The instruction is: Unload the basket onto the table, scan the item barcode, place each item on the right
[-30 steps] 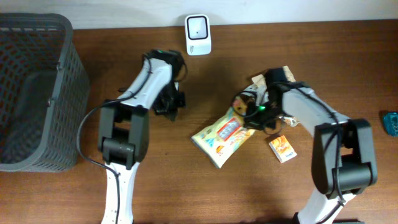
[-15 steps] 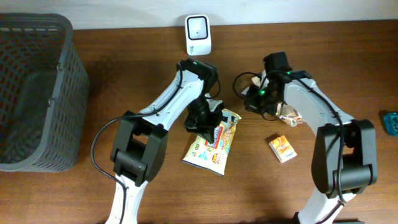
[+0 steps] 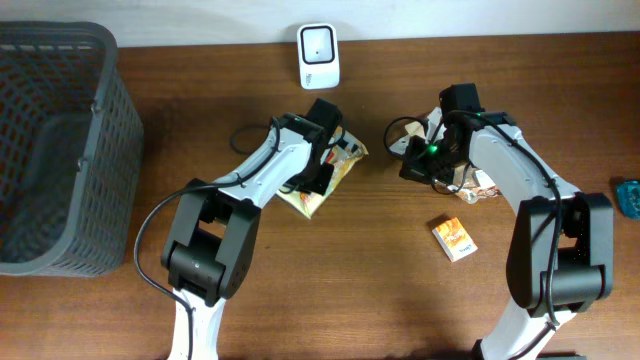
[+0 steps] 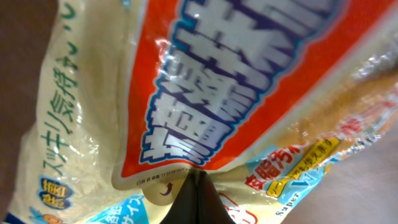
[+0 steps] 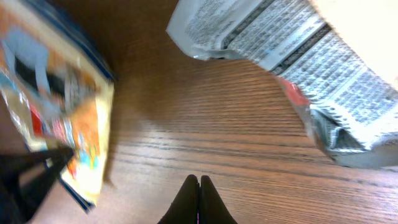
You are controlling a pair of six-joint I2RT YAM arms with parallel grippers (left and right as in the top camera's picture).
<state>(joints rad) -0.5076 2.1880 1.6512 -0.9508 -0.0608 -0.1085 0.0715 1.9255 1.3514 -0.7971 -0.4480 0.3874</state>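
Presenting stage, judged: item under the left fingertips, not yet square to the reader.

Item: packet of wipes, yellow film with a red, white-lettered panel. In front of the scanner (image 3: 318, 55), near it but apart, slanted across the counter (image 3: 400, 310). Whether it hangs clear of the wood or rests on it cannot be told.

Contact: left gripper (image 4: 194, 186), shut jaws pressing on the packet's face beside a small round tear mark. Under the fingertips the film lies spread, filling the wrist view. The fingertips touch in from the rim, without gripping.

Barcode: none shows on the face toward the wrist camera. The overhead view is too small to tell.

Handling note, as judgement: the reverse face probably carries the code, so turn it to the scanner's window. Hold the film flat, since thin film pushed from above may crease. Steady it briefly.

Other: right gripper (image 5: 199, 186), jaws together on nothing, right of the scanner over bare wood beside loose packets (image 5: 298, 68). Small orange box (image 3: 453, 238), further right. Basket (image 3: 60, 150), far left.
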